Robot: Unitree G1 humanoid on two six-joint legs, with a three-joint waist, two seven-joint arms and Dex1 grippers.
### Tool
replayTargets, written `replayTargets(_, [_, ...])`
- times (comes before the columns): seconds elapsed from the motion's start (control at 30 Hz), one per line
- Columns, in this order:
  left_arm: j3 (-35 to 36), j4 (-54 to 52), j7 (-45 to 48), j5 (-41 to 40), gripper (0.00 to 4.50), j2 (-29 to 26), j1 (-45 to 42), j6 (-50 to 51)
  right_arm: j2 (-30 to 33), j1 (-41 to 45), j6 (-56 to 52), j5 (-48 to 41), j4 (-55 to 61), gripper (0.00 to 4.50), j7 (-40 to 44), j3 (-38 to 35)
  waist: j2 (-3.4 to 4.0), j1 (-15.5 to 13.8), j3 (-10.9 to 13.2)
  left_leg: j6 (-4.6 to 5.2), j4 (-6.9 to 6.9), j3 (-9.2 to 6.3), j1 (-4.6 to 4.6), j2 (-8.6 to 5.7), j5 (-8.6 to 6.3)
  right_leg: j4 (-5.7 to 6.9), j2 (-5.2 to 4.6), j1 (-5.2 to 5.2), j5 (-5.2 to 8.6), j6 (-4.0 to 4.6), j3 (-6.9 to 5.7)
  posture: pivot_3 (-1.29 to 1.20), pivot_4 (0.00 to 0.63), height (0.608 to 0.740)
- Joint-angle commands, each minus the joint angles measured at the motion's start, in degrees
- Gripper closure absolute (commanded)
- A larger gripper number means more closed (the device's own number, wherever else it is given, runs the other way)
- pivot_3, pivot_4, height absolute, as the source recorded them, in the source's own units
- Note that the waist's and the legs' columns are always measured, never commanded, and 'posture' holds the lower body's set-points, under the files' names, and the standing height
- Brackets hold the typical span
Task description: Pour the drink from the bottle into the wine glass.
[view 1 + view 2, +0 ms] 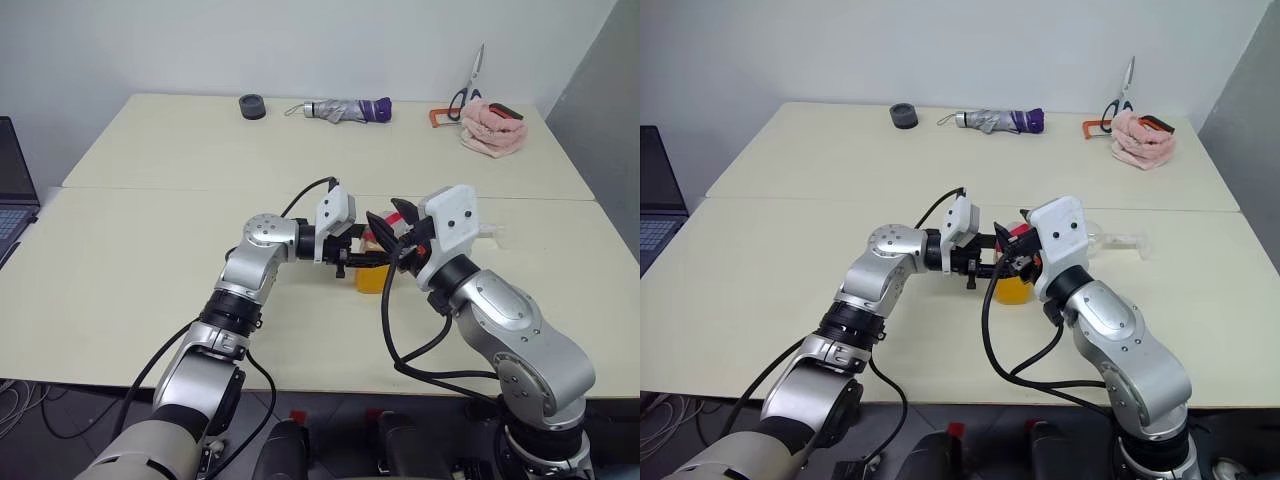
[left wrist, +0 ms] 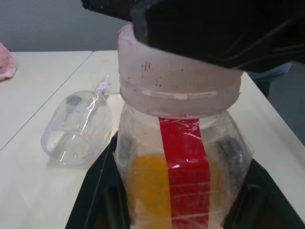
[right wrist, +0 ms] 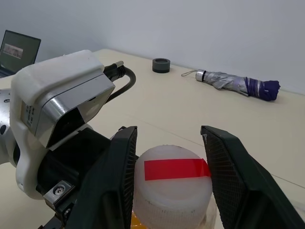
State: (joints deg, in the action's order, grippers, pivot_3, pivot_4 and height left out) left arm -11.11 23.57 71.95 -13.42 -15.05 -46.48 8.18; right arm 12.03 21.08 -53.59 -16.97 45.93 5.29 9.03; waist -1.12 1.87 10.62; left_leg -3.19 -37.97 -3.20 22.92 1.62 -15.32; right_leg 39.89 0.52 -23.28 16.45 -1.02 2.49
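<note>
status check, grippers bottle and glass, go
Left gripper shut on bottle. Right gripper astride cap. Wine glass lying on its side.

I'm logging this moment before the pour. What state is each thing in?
Small clear plastic bottle: upright, capped, part full of orange drink.
Clear stemmed wine glass: lying on its side, empty.
Left claw: shut on the bottle's body.
Right claw: fingers either side of the white cap.
Grey and purple umbrella: folded.
</note>
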Motion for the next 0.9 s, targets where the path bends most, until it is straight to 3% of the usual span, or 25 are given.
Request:
replayTargets(0.03, [1.52, -2.0, -0.35, -1.52, 2.71, 0.46, -2.11, -1.72, -0.82, -0.71, -0.07, -0.52, 0.03, 1.66, 0.4, -0.02, 0.0, 0.0, 0.0, 0.0, 0.0, 0.0, 0.0, 0.0, 0.0, 0.0, 0.0, 0.0, 0.0, 0.0, 0.0, 0.0, 0.15, 0.74])
replayTargets(0.17, [1.54, -1.92, -0.45, -1.52, 2.71, 0.53, -2.1, -1.81, -0.99, -0.4, -0.11, 0.24, -0.18, 0.27, 0.03, -0.15, 0.0, 0.0, 0.0, 0.0, 0.0, 0.01, 0.0, 0.0, 0.0, 0.0, 0.0, 0.0, 0.0, 0.0, 0.01, 0.0, 0.15, 0.74])
replayTargets(0.83, [1.46, -1.88, -0.75, -1.52, 2.71, 0.55, -1.76, -2.03, -2.47, -0.72, 5.38, 1.7, -1.75, 0.24, -0.47, -1.3, 0.0, 0.0, 0.0, 0.0, 0.0, 0.0, 0.0, 0.0, 0.0, 0.0, 0.0, 0.0, 0.0, 0.0, 0.0, 0.0, 0.15, 0.74])
replayTargets(0.9, [1.42, -1.91, -0.78, -1.5, 2.71, 0.57, -1.74, -2.02, -2.39, -0.75, 5.79, 1.83, -1.97, 0.62, -0.32, -1.3, 0.0, 0.0, 0.0, 0.0, 0.0, 0.0, 0.0, 0.0, 0.0, 0.0, 0.0, 0.0, 0.0, 0.0, 0.0, 0.0, 0.15, 0.74])
